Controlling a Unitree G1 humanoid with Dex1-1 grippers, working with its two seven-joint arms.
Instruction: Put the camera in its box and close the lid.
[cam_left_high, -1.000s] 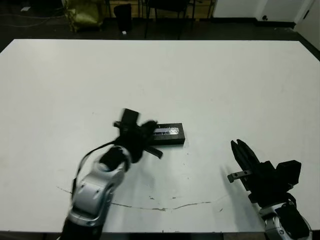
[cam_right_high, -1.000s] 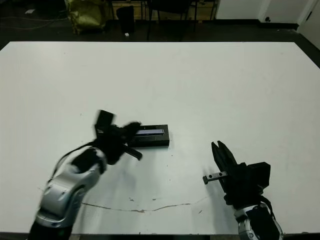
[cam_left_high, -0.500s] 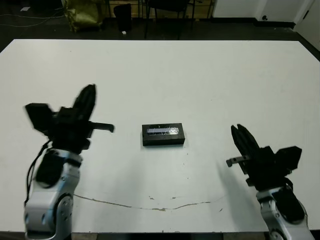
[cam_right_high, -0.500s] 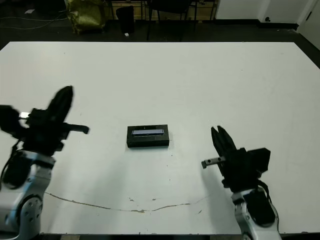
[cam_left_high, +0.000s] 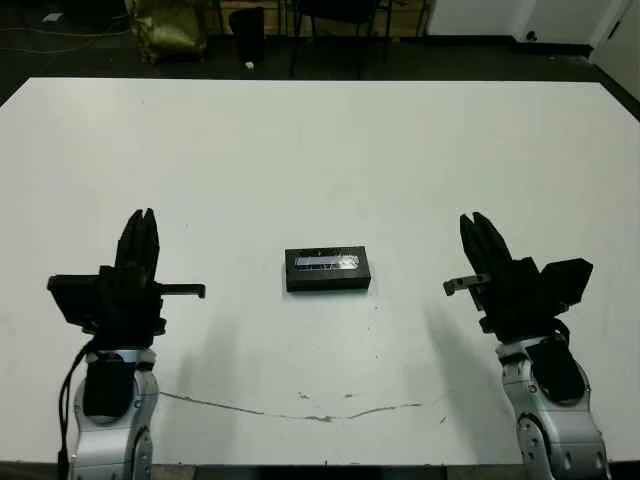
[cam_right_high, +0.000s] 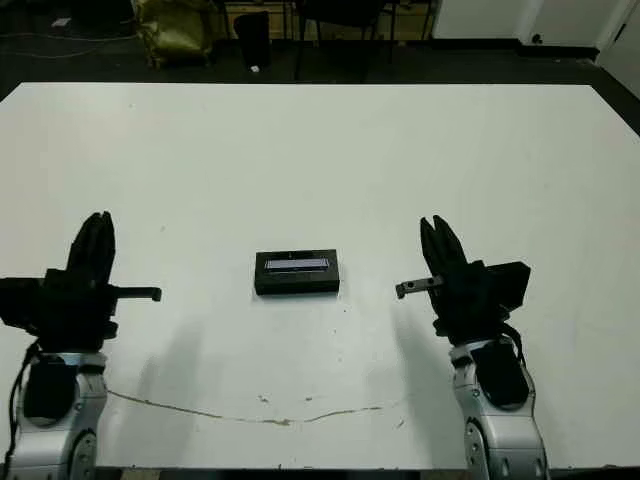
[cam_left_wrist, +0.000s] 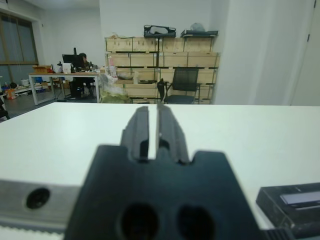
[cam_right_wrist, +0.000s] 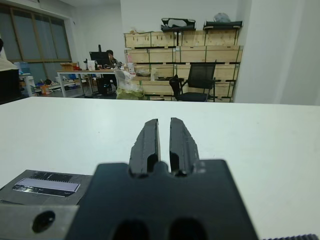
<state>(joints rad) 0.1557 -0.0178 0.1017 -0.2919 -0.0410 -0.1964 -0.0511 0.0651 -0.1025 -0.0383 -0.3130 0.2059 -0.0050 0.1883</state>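
The box (cam_left_high: 328, 281) lies flat at the table's middle with the lid (cam_left_high: 327, 263) sitting on it, shiny window strip up. The camera is hidden from view. My left gripper (cam_left_high: 140, 217) is held up well to the left of the box, shut, with nothing in it. My right gripper (cam_left_high: 476, 220) is off to the right of the box, also shut and holding nothing. The left wrist view catches the lidded box (cam_left_wrist: 294, 206) at its corner, beside that gripper's fingers (cam_left_wrist: 141, 125). In the right wrist view the box (cam_right_wrist: 46, 187) lies on the other side.
A thin dark crack line (cam_left_high: 300, 414) runs across the white table (cam_left_high: 320, 150) near its front edge. Chairs (cam_left_high: 330, 15) and a yellow bag (cam_left_high: 165, 25) stand beyond the far edge. A person (cam_right_wrist: 109, 56) sits at a distant desk.
My left arm has swung from over the box out to the left and is still moving, leaving the lidded box uncovered. The right gripper has risen slightly.
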